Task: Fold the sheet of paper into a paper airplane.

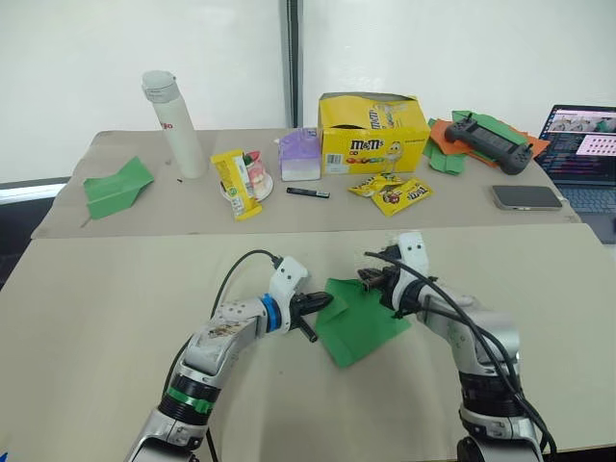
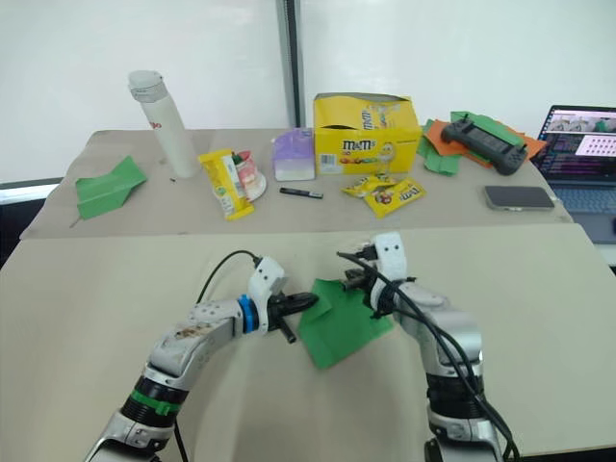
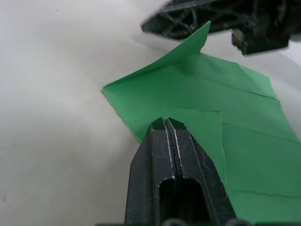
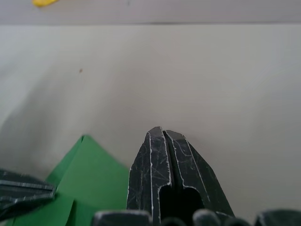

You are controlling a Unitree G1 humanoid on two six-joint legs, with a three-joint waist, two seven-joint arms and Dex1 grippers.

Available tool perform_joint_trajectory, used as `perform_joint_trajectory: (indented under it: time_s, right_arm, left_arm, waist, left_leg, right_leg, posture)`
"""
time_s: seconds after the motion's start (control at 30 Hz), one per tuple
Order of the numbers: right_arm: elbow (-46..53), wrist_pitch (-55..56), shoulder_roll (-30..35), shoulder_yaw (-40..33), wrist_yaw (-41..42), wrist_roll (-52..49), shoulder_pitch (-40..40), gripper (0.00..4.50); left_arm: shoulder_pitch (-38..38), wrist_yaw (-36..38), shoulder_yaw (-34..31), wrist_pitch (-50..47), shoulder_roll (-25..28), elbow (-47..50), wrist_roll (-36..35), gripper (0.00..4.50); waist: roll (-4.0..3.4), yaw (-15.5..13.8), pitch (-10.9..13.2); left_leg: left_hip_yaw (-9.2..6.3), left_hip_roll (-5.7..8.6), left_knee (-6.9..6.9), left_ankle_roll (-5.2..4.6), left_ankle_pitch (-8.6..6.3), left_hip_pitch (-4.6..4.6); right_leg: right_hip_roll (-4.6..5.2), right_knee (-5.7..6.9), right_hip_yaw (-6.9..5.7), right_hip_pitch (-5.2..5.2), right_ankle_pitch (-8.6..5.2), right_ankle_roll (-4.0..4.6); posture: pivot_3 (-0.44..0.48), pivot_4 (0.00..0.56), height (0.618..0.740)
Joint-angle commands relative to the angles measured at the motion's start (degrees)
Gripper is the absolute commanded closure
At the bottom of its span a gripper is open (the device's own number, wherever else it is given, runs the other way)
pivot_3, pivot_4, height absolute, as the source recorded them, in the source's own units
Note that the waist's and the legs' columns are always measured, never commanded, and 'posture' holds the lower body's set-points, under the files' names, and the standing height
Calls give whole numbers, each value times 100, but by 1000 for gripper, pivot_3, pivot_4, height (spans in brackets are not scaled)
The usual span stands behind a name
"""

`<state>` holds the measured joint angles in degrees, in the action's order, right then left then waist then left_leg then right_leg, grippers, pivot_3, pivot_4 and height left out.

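Two beige tables pushed end to end: the near table [image 1: 115, 318] broad and matte, the far table [image 1: 192, 207] set behind it across a thin dark seam. Beyond them, plain white wall panels [image 1: 96, 58], split by a dark vertical post [image 1: 292, 58], possibly a window frame or a partition joint. At the left edge, a dark gap with a pale strip [image 1: 24, 191] below the panels. At the far right, an open laptop [image 1: 587, 144] with a lit screen. Soft, even light, with faint shadows on the tabletops.
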<state>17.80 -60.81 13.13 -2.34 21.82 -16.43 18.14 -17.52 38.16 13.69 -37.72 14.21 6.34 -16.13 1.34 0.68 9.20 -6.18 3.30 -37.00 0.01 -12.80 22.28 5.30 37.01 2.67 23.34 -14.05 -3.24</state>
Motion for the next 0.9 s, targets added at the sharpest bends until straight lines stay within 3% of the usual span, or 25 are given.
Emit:
perform_joint_trajectory:
  time_s: [0.03, 0.37, 0.67, 0.77, 0.9]
  right_arm:
    - [475, -28, 197, 343, 5, -13, -293, 4477]
    - [538, 432, 478, 994, -188, 350, -547, 4477]
    - [534, 608, 443, 1210, -385, 550, -658, 4477]
    - [629, 854, 416, 1186, -435, 605, -597, 4477]
    - [723, 1166, 242, 1100, -413, 526, -386, 4477]
  left_arm:
    - [-113, 59, -38, -91, -1, 102, -136, 4500]
    - [-876, -44, -601, -245, -298, -512, -527, 4500]
    - [-1508, -107, -27, 644, -588, -1755, 263, 4500]
    - [-1530, -149, 449, 611, -353, -1968, 810, 4500]
    - [-1376, -159, 512, 435, -318, -1898, 867, 4500]
  waist:
    - [-1, 10, -1]
    - [0, 19, -1]
    - [1, 29, -1]
    - [2, 36, -1]
    - [1, 30, -1]
  left_leg:
    - [0, -1, 0, 0, 0, 0]
    - [6, -1, -2, 0, 0, -15]
    - [8, 5, 0, 0, 0, -18]
    - [6, 5, 0, 0, 0, -18]
    - [4, 2, -1, 0, 0, -18]
  right_leg:
    - [-1, 0, -1, 0, 0, 0]
    - [-7, -1, -6, -18, -1, -1]
    - [-8, -3, -7, -20, -1, -1]
    - [-9, -2, -7, -19, -1, -1]
    - [-7, -2, -5, -20, -1, -1]
  posture:
    - [0, 150, 740]
    - [0, 150, 740]
    - [0, 150, 740]
    - [0, 150, 740]
    - [0, 150, 740]
